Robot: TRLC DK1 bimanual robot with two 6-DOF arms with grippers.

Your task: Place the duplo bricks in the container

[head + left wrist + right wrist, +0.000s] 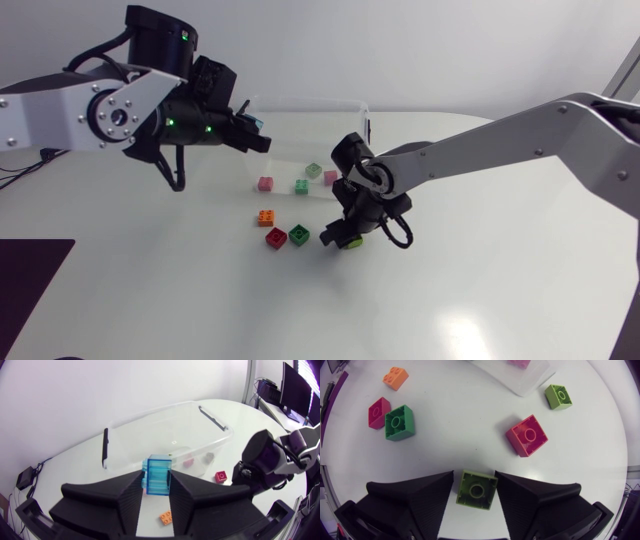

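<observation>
Left claw (256, 139) pinching blue brick (159, 476), raised by end of clear tub (305, 103), likely for drop inside; orange brick (266, 217), red brick (276, 238), dark green brick (299, 235) loose on table (200, 300), awaiting pickup; right claw (475, 482) low astride lime brick (476, 491) resting on table, probably for next grab; cannot tell if clamped

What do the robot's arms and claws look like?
The left arm and right arm are silver-grey with black joints. Green lights dot the left one's black wrist; black cables loop by both wrists. The left gripper and right gripper are matte black, each two broad wedges.
</observation>
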